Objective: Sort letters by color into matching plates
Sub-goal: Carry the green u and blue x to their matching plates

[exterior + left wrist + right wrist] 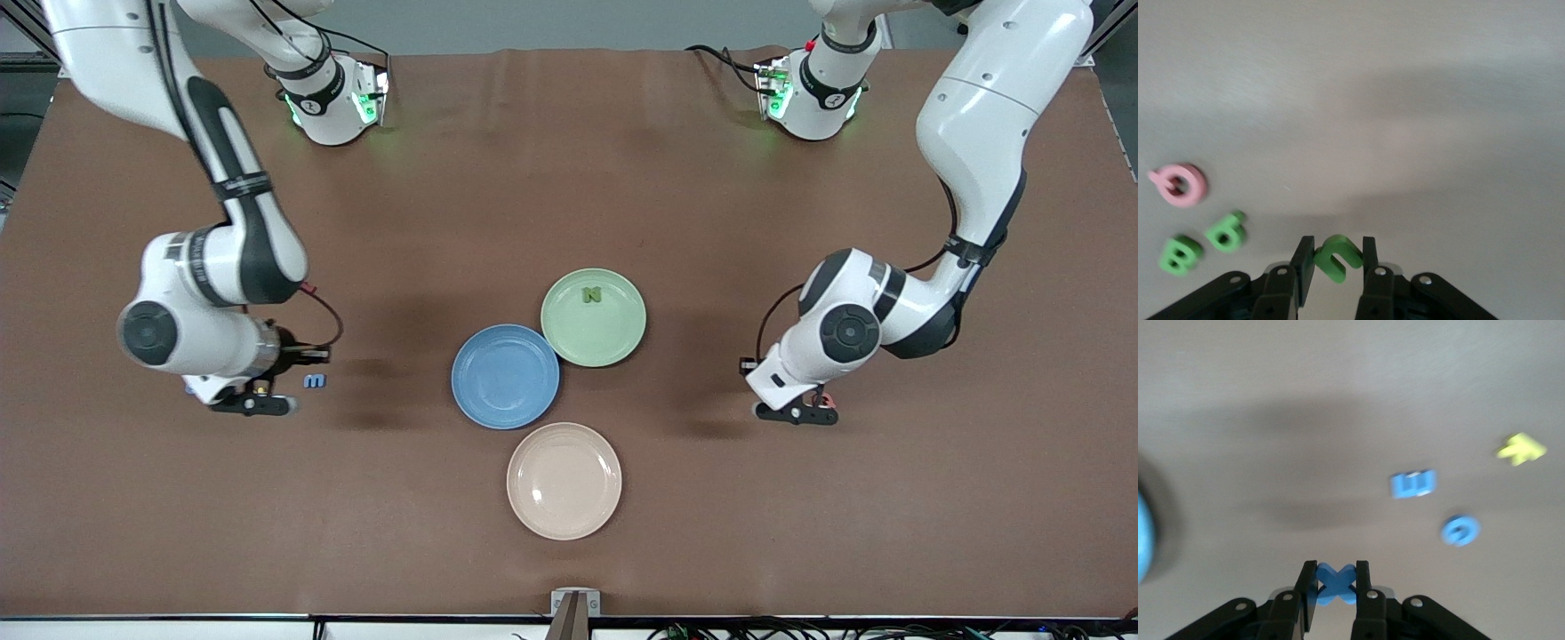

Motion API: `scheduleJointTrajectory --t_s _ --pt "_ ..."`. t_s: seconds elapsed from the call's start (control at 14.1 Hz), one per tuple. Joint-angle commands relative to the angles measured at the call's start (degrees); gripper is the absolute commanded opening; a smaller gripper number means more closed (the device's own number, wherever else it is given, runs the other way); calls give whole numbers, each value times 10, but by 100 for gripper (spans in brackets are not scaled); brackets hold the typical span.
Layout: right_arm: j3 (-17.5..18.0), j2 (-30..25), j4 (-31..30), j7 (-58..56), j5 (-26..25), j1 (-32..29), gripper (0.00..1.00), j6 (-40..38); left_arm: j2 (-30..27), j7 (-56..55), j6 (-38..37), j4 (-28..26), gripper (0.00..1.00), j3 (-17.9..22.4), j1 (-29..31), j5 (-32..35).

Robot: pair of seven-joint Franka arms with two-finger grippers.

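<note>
Beige plate (564, 481): sat nearest the front camera, nothing on it.
Left gripper (1335, 257): clenched on a green letter (1337, 257), up over bare table toward the left arm's end.
Loose by it: pink letter (1179, 185), two green ones (1225, 231) (1179, 255).
Right gripper (1335, 580): pinched a blue X (1335, 583) over the right arm's end.
Below it: blue m (315, 380), round blue letter (1460, 530), yellow one (1520, 449).
Blue plate (505, 376): bare, touching the green plate (594, 317).
Green plate: held a green N (592, 294).

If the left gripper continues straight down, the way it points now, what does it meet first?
Probably only the bare table. The left gripper holds a green letter, which would touch first; depth is unclear.
</note>
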Motion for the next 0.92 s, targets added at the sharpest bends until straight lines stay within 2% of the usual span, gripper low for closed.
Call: scheduleJointTrajectory --t_s 0.0,0.28,0.64,0.85 --pt "-6 -8 -11 134 6 71 0 30 -7 -68 -16 -3 20 -31 -9 -4" --pt "-7 18 9 270 15 150 0 95 1 -149 -16 7 20 -41 -72 -4" --pt "-7 122 131 406 10 223 0 98 26 -254 -15 40 20 -40 -146 -9" --pt "-8 171 189 442 3 241 0 98 37 -284 -10 40 20 -39 -178 -9"
